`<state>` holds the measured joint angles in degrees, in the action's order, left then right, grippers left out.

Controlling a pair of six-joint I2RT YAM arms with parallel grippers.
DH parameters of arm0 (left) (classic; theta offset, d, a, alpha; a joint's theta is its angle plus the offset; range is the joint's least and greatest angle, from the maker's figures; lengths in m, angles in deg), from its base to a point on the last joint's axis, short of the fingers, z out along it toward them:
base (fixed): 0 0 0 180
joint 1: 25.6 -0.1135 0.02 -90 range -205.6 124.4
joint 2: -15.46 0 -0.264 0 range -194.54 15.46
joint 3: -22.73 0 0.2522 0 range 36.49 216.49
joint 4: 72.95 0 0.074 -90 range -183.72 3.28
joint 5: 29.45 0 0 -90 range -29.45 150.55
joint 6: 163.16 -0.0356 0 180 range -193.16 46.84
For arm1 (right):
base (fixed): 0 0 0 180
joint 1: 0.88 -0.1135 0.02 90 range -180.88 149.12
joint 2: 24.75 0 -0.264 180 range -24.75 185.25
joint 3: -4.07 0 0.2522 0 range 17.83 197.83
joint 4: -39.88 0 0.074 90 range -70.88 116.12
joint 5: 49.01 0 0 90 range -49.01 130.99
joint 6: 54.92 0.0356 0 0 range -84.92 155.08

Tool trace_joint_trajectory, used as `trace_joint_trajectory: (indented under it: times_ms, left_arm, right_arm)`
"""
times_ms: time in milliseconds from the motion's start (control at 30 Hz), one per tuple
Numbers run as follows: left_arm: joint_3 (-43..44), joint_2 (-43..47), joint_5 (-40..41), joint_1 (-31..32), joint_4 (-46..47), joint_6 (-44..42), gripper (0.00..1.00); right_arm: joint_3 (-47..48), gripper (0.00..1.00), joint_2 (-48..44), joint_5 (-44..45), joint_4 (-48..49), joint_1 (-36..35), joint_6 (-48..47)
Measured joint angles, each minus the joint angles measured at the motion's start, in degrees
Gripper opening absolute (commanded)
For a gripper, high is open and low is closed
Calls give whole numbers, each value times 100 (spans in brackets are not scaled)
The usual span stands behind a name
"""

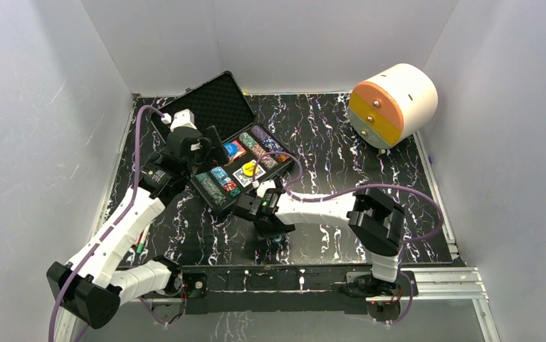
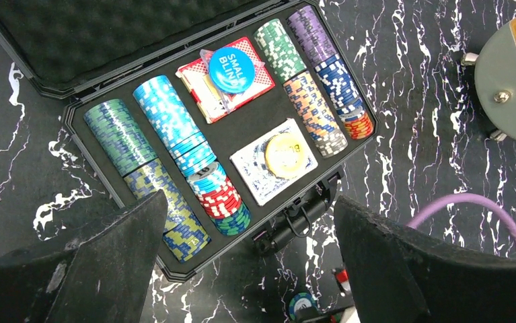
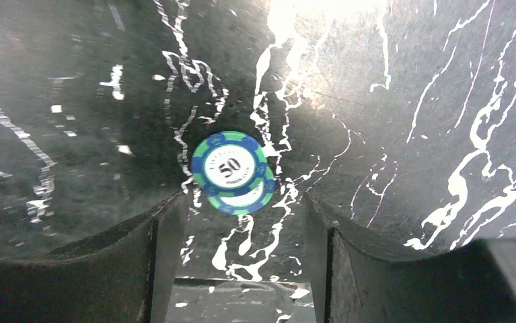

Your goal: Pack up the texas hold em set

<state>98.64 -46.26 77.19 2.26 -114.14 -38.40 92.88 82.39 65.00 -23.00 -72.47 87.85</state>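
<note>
Two chips [image 3: 231, 173], stacked per R wrist cam only, lie between your released R jaws. L jaws released too.

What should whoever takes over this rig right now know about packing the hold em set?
Left tool: open, empty, above the open case.
Right tool: open, low over two loose 50 chips lying stacked on the table in front of the case; not gripping them.
Done: chip rows fill the foam slots; red deck carries the blue button, pale deck the yellow button.
Left: pick up the loose chips, slot them in, shut the lid.
</note>
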Motion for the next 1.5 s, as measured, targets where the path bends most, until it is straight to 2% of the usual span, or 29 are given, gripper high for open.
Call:
trace_joint_trajectory:
  times_ms: [200,533,933,1233,1367,1500]
  left_arm:
    - [0,-127,-57,-4,-4,-4,93]
    - [0,-179,-83,-28,-2,-7,93]
    - [-61,-229,-103,-44,4,-9,93]
    - [-63,-286,-129,-74,7,-9,92]
    - [-72,-286,-149,-74,20,-4,89]
    - [-72,-299,-216,-76,46,-4,88]
  right_arm:
    - [0,72,-391,0,319,83,0]
    - [-280,59,-391,-262,1108,632,-393]
    - [-280,51,9,-483,1296,660,-1003]
    - [-516,49,-136,-669,1333,660,-1176]
    - [-793,47,-350,-894,1335,660,-1329]
    - [-839,51,-382,-988,1335,660,-1425]
